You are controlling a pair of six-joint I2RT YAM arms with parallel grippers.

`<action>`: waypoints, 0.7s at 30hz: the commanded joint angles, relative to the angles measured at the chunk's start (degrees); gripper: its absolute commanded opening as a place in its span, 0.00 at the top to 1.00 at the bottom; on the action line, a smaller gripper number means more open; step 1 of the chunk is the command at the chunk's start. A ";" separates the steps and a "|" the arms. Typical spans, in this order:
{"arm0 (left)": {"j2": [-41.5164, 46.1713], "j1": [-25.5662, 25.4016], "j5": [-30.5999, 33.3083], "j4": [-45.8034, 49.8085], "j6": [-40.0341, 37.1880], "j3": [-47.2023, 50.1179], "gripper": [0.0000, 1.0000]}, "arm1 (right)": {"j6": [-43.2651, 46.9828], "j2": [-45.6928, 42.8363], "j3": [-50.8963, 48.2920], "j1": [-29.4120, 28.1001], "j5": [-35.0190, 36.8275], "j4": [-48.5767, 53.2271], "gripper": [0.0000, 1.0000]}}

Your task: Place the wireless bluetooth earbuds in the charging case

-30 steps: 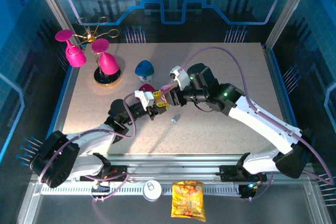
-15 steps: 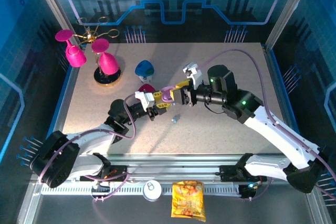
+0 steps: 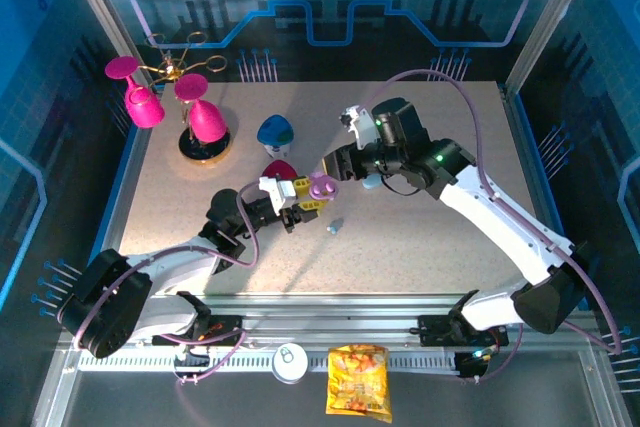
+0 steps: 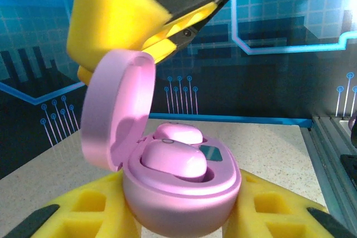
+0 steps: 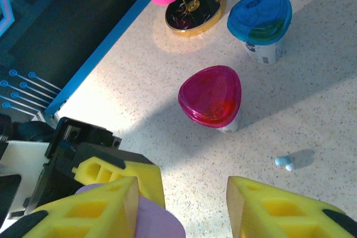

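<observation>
My left gripper (image 4: 181,218) is shut on the pink charging case (image 4: 184,193), held well above the table. The case's lid (image 4: 120,115) stands open, and two pink earbuds (image 4: 173,160) sit side by side in its wells. From above, the case (image 3: 322,185) is at mid-table between the two grippers. My right gripper (image 5: 184,204) is open, nothing between its fingers; its left finger (image 5: 89,210) lies against the lid (image 5: 159,224), and one of its yellow fingers (image 4: 111,20) hangs over the lid. A pale blue earbud (image 5: 284,162) lies loose on the table (image 3: 335,227).
A magenta-lidded cup (image 5: 211,96) and a blue-lidded cup (image 5: 260,18) stand beyond the grippers. A gold stand with magenta glasses (image 3: 190,117) is at the back left. A pale blue object (image 3: 370,183) shows under the right wrist. A can (image 3: 290,360) and a snack bag (image 3: 358,380) lie on the front rail.
The right arm pulled away to the right, then came back over the case's lid, and its jaws spread wider. The left gripper has held the case still.
</observation>
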State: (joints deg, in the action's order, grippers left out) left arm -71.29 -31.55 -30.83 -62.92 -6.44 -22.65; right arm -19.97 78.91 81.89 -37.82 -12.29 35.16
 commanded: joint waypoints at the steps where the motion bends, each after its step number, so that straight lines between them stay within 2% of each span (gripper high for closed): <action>1: 0.41 0.08 0.84 -1.11 -0.38 -0.97 0.67 | 2.92 -0.98 1.04 0.04 -3.08 4.82 0.58; 8: 0.49 0.04 2.39 0.95 -0.33 -2.31 0.67 | 4.73 -5.08 -2.26 -1.37 -2.68 6.36 0.57; 10: 0.18 0.07 2.29 0.34 -0.03 -2.33 0.67 | 3.46 -7.19 -3.99 -1.29 -1.06 3.85 0.56; 12: -0.12 0.08 2.31 -1.77 0.81 -2.01 0.67 | 0.36 -9.58 -6.99 -0.21 -1.61 -0.71 0.50; 17: 0.25 0.07 2.38 -4.92 2.95 -1.52 0.67 | -16.23 -13.34 -18.70 6.89 -14.97 -17.05 0.38; 21: 0.84 0.05 2.09 -5.02 3.45 -1.65 0.67 | -24.96 -13.37 -24.09 7.34 -21.65 -26.95 0.28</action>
State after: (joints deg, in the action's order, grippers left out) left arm -71.29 -31.55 -29.15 -64.97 -4.38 -22.83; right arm -34.72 65.54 60.29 -30.44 -25.61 19.79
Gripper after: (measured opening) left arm 0.346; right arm 0.699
